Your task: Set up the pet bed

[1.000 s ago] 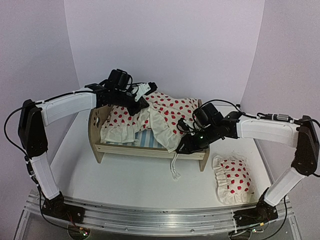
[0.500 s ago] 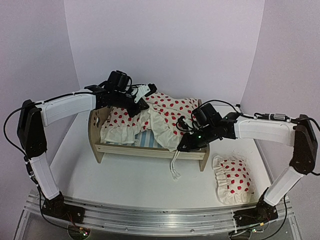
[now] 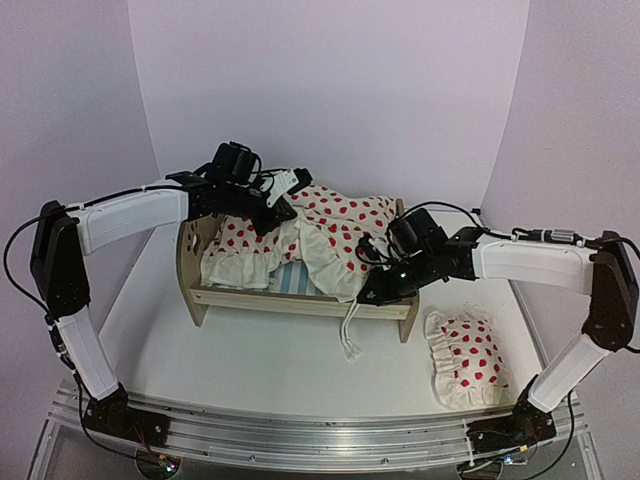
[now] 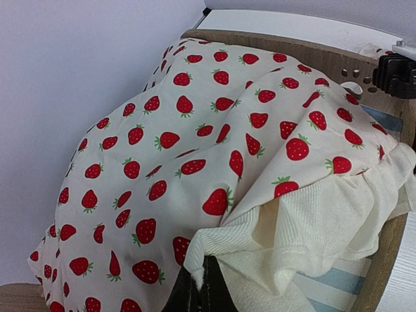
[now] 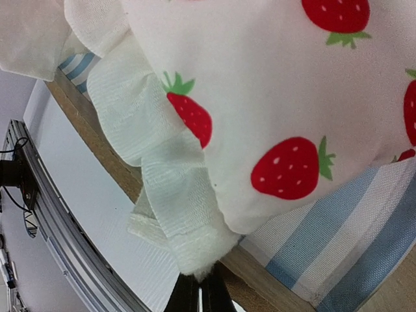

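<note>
The left gripper (image 4: 198, 281) and right gripper (image 5: 198, 287) each pinch the blanket's (image 3: 340, 225) ruffled hem, with the bed (image 3: 290, 300) lying just beneath both jaws. A hard pull may slip the thin hem free or drag the mattress (image 5: 351, 247) askew.

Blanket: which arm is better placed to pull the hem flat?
Right, probably: the right gripper is shut on the blanket's ruffled hem at the near rail; the left gripper pinches it higher, toward the far side.

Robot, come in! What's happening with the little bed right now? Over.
Left gripper shut on blanket. Right gripper shut on its ruffle. Pet bed under bunched blanket. Pillow beside bed.
</note>
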Tool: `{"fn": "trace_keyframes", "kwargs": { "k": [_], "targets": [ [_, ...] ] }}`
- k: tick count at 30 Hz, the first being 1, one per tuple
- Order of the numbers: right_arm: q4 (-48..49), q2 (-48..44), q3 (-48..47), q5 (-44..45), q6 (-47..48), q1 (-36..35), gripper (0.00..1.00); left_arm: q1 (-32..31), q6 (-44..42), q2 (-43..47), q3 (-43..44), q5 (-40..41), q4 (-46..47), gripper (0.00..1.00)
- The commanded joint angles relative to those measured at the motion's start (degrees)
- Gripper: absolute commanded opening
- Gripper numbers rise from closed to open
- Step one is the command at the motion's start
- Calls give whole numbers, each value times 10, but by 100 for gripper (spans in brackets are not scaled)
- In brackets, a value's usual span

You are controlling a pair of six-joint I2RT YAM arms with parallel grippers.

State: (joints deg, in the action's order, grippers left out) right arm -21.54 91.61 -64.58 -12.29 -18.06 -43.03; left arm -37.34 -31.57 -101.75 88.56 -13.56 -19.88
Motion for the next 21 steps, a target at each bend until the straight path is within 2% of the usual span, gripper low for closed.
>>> {"fn": "trace_keyframes", "kwargs": {
  "k": [1, 6, 11, 17, 21],
  "targets": [
    [-30, -25, -14, 20, 11, 2, 0, 4, -2, 43, -6, -4, 22, 0],
    [-160, -49, -107, 181, 74, 2, 0, 4, 1, 51, -17, -22, 20, 0],
    [-254, -50, -194, 344, 148, 2, 0, -12, 19, 58, -23, -89, 12, 0],
    [-260, -35, -257, 471, 232, 2, 0, -43, 46, 46, -30, -134, 21, 0],
    [-261, -23, -294, 484, 270, 2, 0, -44, 51, 38, -24, -131, 28, 0]
  ]
}}
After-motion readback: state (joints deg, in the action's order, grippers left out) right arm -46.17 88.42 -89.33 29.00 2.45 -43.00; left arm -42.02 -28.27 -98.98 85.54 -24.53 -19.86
